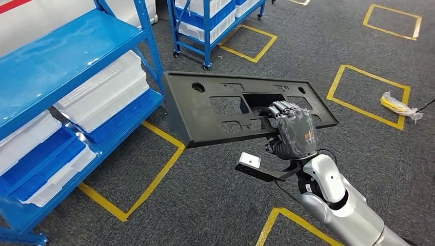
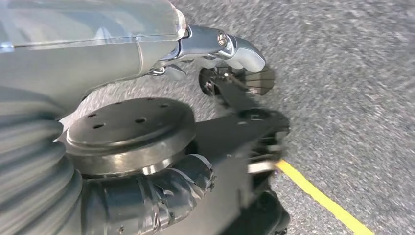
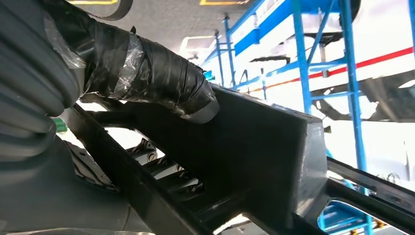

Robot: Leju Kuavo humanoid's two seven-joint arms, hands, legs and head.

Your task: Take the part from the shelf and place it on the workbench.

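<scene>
The part (image 1: 215, 110) is a long black plastic panel with several cut-outs, held roughly level above the carpet in the head view. My right hand (image 1: 293, 130) grips its near edge, fingers hooked through the central rectangular opening. In the right wrist view the taped thumb (image 3: 156, 73) presses on the panel's flat face (image 3: 264, 147), with darker fingers curled underneath. The blue shelf (image 1: 61, 56) stands to the left, apart from the panel. In the left wrist view my left hand (image 2: 161, 196) hangs over the floor, and how its fingers lie is unclear.
White and blue bins (image 1: 102, 87) sit on the shelf's lower levels. A second blue rack on wheels (image 1: 205, 25) stands further back. Yellow taped squares (image 1: 369, 95) mark the grey carpet, and a yellow-white bag (image 1: 400, 106) lies at the right.
</scene>
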